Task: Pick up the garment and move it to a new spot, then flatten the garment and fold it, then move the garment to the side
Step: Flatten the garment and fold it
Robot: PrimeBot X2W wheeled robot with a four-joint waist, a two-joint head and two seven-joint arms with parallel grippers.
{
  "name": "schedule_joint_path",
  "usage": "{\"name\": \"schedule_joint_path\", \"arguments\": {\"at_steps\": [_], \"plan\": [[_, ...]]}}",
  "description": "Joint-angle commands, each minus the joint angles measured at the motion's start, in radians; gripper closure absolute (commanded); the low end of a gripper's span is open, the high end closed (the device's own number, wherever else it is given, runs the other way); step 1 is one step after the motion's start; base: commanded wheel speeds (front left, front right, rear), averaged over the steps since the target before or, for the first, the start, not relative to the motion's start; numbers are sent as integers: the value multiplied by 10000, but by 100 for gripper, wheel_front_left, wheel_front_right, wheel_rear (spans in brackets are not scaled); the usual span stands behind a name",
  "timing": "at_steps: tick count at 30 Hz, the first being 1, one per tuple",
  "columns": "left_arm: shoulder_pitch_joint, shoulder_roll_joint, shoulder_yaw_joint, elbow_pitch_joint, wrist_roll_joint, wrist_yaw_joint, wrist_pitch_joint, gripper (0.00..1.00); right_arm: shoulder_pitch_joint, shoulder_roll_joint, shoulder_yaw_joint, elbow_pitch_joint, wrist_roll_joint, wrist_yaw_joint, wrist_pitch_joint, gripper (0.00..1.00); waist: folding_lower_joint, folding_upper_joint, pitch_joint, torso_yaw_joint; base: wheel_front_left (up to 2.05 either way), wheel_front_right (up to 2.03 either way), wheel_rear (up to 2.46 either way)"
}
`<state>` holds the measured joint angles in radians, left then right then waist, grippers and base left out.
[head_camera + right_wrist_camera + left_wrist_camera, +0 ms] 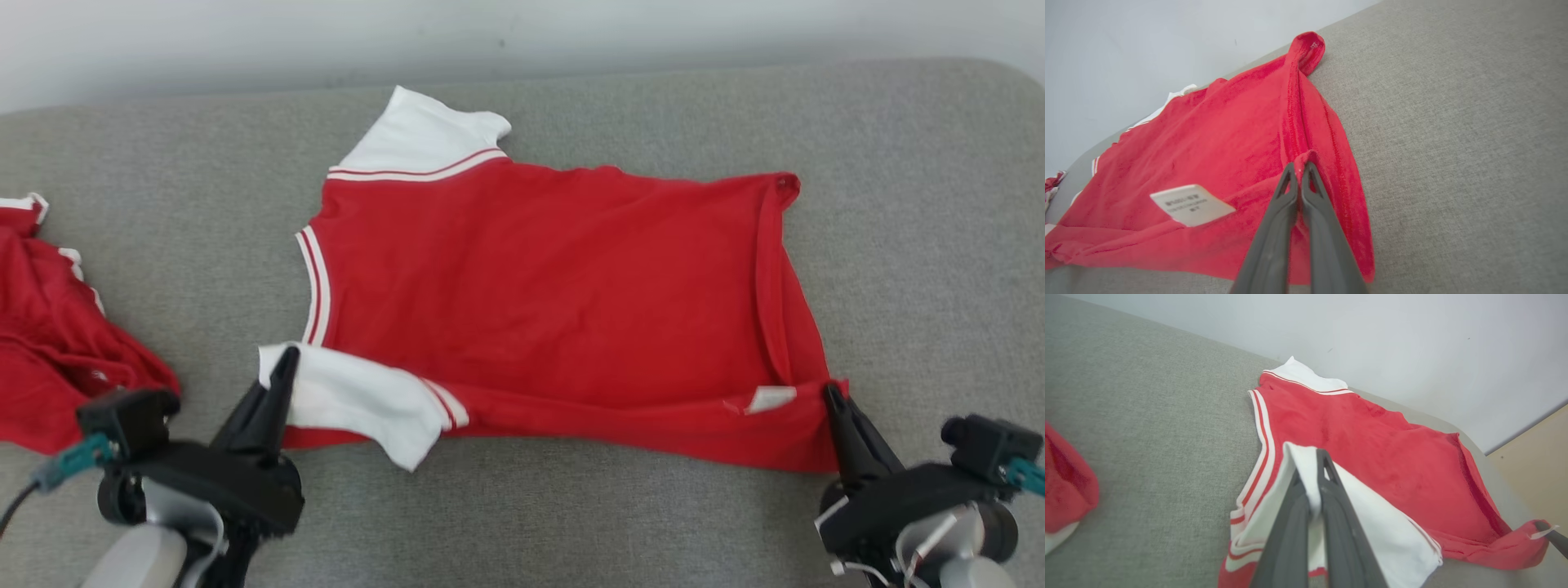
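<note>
The garment (555, 278) lies on the bench (571, 523) with its near side partly folded over. The left gripper (286, 359) is clamped on the garment's near white sleeve (351, 400), and the right gripper (831, 394) pinches its near hem corner. A red heap (49, 327) lies to the garment's left.

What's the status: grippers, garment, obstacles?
Left gripper shut on white sleeve; right gripper shut on hem corner. Garment partly folded. Second red garment left, apart.
</note>
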<state>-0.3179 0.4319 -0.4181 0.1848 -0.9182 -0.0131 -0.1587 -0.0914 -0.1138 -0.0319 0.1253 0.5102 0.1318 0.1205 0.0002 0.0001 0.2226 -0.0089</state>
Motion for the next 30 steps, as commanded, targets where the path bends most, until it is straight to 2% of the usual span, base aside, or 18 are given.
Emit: {"name": "schedule_joint_path", "arguments": {"at_steps": [1, 4, 5, 6, 7, 8, 14, 19, 25, 30], "plan": [[-417, -84, -28, 460, 43, -134, 34, 100, -327, -78, 60, 354, -48, -23, -123, 100, -2, -1, 243, -176, 0, 0, 0], [-1014, -324, -176, 1372, 189, -301, -46, 100, -885, -152, 193, 1025, -128, -23, -388, 100, -2, -1, 291, -200, 0, 0, 0], [-1183, -369, -226, 1678, 328, -350, -156, 96, -1010, -200, 199, 1241, -171, -23, -509, 92, -2, -1, 278, -194, 0, 0, 0], [-1334, -455, -291, 1934, 429, -417, -303, 53, -1117, -209, 224, 1444, -191, -23, -641, 71, -2, -1, 247, -188, 0, 0, 0], [-1446, -560, -344, 2213, 481, -499, -432, 0, -1191, -206, 241, 1621, -154, -23, -779, 48, -2, -1, 211, -175, 0, 0, 0], [-1519, -642, -421, 2478, 570, -574, -529, 0, -1236, -207, 241, 1802, -52, -23, -882, 0, -2, -1, 158, -152, 0, 0, 0], [-1522, -950, -312, 3438, 837, -929, -992, 0, -901, -570, 427, 2213, 176, -23, -1589, 0, -2, -1, -246, 8, 0, 0, 0], [-814, -823, -67, 3463, 1138, -1017, -1057, 0, -201, -870, 597, 2030, 120, -23, -1806, 0, -2, -1, -446, 128, 0, 0, 0], [-132, -834, -140, 3625, 1671, -1083, -1058, 0, 191, -805, 688, 2097, 75, -23, -1833, 0, -2, -1, -418, 86, 0, 0, 0], [-231, -970, -49, 3864, 1794, -1083, -1056, 0, -58, -707, 808, 2369, -29, -23, -1757, 0, -2, -1, -292, 21, 0, 0, 0]]}}
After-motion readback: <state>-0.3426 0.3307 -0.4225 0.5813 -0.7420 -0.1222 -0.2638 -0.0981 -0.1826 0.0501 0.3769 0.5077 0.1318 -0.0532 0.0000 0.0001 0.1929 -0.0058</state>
